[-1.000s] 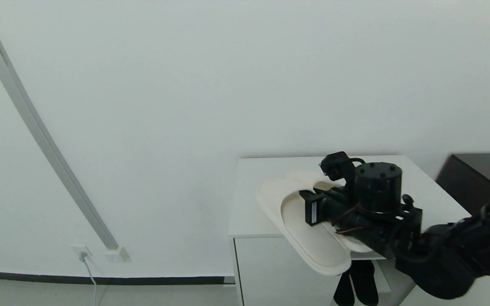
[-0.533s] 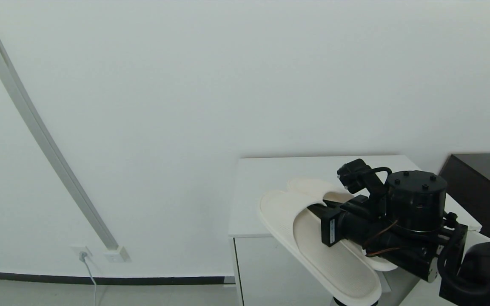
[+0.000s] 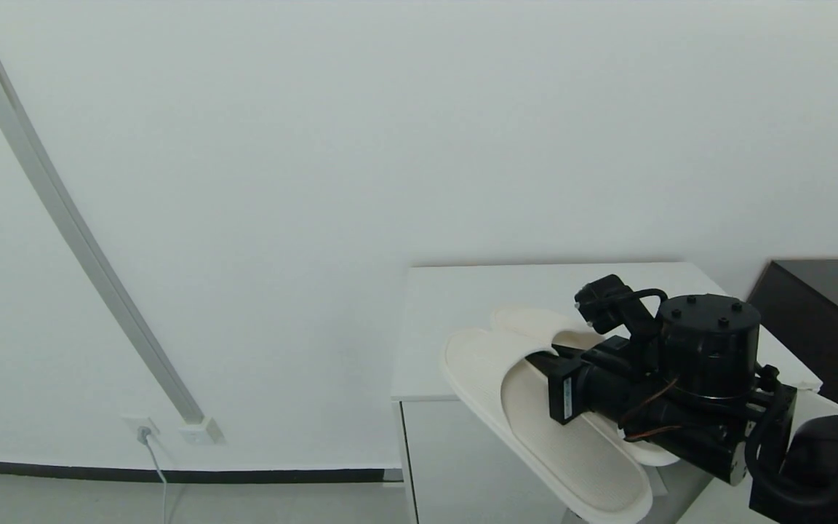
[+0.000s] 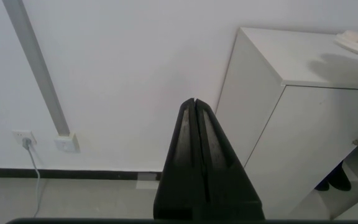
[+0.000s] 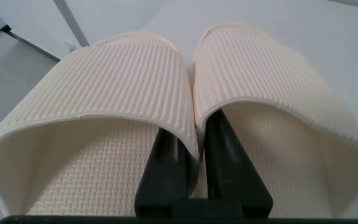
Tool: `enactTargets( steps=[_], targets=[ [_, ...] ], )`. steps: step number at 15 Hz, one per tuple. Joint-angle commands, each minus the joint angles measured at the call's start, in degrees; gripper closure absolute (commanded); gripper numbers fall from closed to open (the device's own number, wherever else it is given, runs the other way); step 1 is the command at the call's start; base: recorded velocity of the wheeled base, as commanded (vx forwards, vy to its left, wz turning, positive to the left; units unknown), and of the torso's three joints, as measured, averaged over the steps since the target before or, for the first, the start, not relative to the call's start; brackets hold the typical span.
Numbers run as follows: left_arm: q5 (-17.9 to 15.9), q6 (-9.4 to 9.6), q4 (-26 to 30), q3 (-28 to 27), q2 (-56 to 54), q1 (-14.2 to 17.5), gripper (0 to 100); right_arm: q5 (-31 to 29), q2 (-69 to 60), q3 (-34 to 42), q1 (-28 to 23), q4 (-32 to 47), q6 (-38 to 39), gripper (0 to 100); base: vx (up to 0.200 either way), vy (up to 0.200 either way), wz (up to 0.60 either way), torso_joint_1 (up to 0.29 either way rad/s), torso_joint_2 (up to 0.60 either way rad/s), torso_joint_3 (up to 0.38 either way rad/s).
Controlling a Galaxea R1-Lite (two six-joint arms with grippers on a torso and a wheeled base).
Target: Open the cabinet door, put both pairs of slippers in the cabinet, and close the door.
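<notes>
Swung rightward over the white cabinet (image 3: 455, 306), the cream ribbed foam slippers (image 3: 572, 451) hang pinched in the right end effector (image 5: 194, 152), probably headed inside

Slippers (image 3: 535, 393) over the cabinet (image 3: 463, 306) edge
You find both slippers side by side on the right pincer (image 5: 194, 149), overhanging the cabinet's front edge; a wall socket (image 3: 141, 429) lies low, left.

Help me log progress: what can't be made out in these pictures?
- Whether the cabinet door is open: in the head view the white slippers and right arm cover the front, and the bottom edge cuts it.
- What the dark shapes low by the cabinet are: left wrist view, too small.
- The right gripper tips: right wrist view, hidden under the slipper straps.
</notes>
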Motion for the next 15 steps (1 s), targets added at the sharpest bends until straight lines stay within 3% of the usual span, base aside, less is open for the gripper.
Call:
enactTargets(
  steps=[1,6,15],
  targets=[
    [0.0,-0.02,0.0,0.0,0.1,0.1,100,0.0,0.5,0.0,0.1,-0.1,0.0,100,-0.2,0.0,0.0,0.007,0.01,0.002],
    [0.0,-0.11,0.0,0.0,0.1,0.1,100,-0.1,1.1,0.0,0.3,-0.2,-0.1,100,-0.2,0.0,0.0,-0.004,0.0,0.001],
    [0.1,-0.11,0.0,0.0,0.1,0.1,100,0.0,1.5,0.4,0.4,-0.2,-0.8,100,0.0,0.0,0.0,0.0,0.0,0.0]
  ],
)
